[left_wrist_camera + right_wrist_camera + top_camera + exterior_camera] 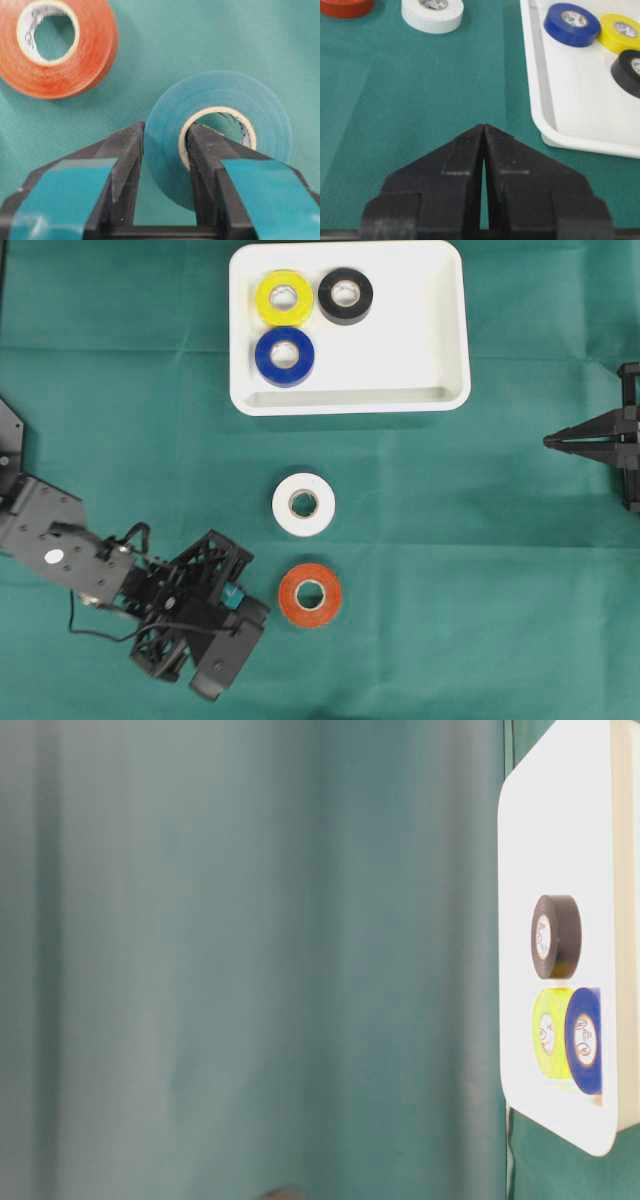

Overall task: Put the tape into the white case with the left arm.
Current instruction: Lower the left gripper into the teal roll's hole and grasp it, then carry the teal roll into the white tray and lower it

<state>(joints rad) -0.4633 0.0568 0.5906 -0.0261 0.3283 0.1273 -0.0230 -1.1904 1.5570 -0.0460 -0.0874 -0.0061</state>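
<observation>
My left gripper (166,127) is shut on a teal-green tape roll (225,92) lying on the green cloth, one finger outside the roll's wall and the other inside its cardboard core. In the overhead view the left gripper (240,602) sits at the lower left, just left of an orange tape (311,594), and covers the green roll. The white case (350,405) lies at the top centre, far from the left gripper. My right gripper (548,441) rests shut and empty at the right edge.
Inside the case lie a yellow tape (285,298), a black tape (345,295) and a blue tape (285,356). A white tape (303,504) lies on the cloth between the case and the orange tape. The right gripper (484,126) points at the open green cloth beside the case.
</observation>
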